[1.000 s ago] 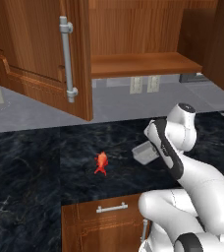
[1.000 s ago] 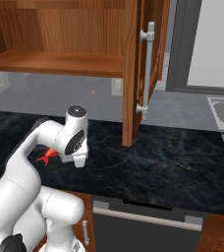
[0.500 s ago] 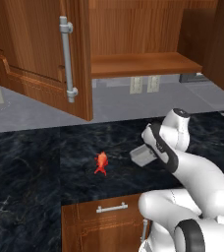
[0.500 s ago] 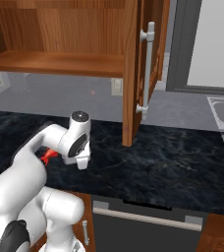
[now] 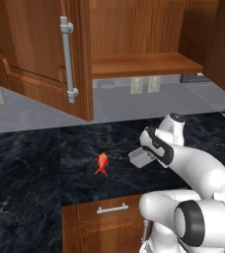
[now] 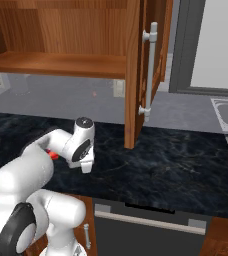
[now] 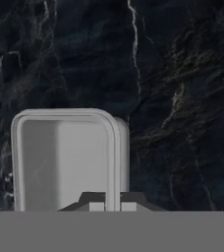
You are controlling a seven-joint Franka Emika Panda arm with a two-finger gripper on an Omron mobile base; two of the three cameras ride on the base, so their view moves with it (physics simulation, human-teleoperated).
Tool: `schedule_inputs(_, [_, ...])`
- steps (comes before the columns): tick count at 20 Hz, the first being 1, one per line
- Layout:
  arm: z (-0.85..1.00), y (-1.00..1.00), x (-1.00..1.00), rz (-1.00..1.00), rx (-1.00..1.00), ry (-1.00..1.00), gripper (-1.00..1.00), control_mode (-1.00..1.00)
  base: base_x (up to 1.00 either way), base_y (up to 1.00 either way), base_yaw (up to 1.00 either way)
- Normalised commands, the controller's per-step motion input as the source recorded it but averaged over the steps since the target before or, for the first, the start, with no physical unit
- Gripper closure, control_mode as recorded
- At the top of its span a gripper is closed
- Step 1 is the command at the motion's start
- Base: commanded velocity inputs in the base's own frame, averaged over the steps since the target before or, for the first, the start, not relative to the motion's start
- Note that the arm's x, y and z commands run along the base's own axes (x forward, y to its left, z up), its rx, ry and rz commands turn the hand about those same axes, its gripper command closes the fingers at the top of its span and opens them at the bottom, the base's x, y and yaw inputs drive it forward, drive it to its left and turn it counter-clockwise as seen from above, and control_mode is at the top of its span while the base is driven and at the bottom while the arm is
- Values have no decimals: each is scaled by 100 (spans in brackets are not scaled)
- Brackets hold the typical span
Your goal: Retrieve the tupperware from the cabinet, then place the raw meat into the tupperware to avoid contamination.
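Claw [image 7: 112,203] pinching tupperware [image 5: 140,157] rim, carrying it down to counter [image 5: 30,163]; next: setting it beside meat [image 5: 101,163], releasing.

You are looking at a small shallow rectangular container of pale grey-white translucent plastic [image 7: 65,157], set against a black marble-look countertop [image 5: 30,168] threaded with thin white and grey veins. At about nine o'clock from that container in the left base view lies a small bright orange-red lump of raw meat [image 5: 101,163], and above stands the large reddish-brown wooden wall cabinet [image 5: 134,34] with grained panel doors and long silver bar handles [image 5: 68,59]. The backsplash wall [image 5: 114,101] reads flat pale grey with cream-coloured outlet plates [image 5: 145,84].
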Motion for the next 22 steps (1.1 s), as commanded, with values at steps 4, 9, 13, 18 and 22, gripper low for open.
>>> schedule_inputs(4, [-22,0,20,0,0,-2,100,-100,0,0,0])
schedule_inputs(9, [-25,0,16,-1,0,-1,100,-100,0,0,0])
schedule_inputs(13, [-26,0,14,-2,0,0,100,-100,0,0,0])
schedule_inputs(18, [-17,-1,0,0,0,0,100,-100,0,0,0])
schedule_inputs(22, [-23,-1,3,0,0,0,100,-100,0,0,0])
